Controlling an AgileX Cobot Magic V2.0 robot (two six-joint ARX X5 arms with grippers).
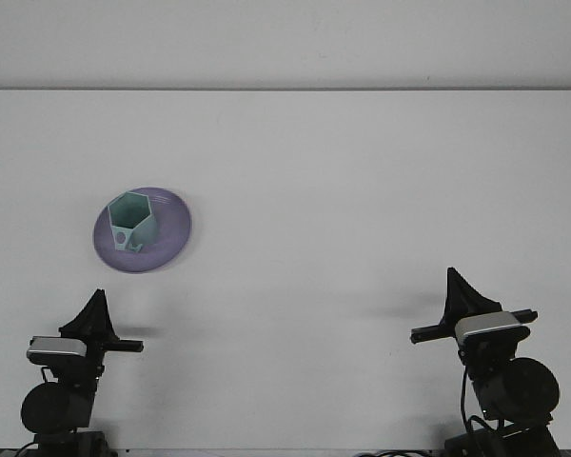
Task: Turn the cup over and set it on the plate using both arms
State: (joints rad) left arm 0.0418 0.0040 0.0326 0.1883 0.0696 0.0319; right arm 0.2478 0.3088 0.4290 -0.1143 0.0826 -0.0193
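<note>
Neither gripper shows its fingers plainly: the left gripper [96,307] and the right gripper [454,286] each appear only as a dark pointed shape seen from behind, so whether either is open or closed cannot be told. Both are empty of any object and hang low at the near edge of the white table [362,190], well apart from one another, one at each bottom corner of the view. Behind each sits a grey-topped wrist block and a round black joint housing.

There are two arms, one cup and one plate. The teal hexagonal cup [131,220] stands upright on the purple plate [171,228], its open mouth facing up and its six-sided rim clearly visible. It sits towards the left half of the plate, inside the rim, with a small round mark on its near side wall. The plate lies flat on the left part of the table, beyond the left gripper and well clear of it; the right gripper is far off across the table. A pale wall runs along the far table edge.
</note>
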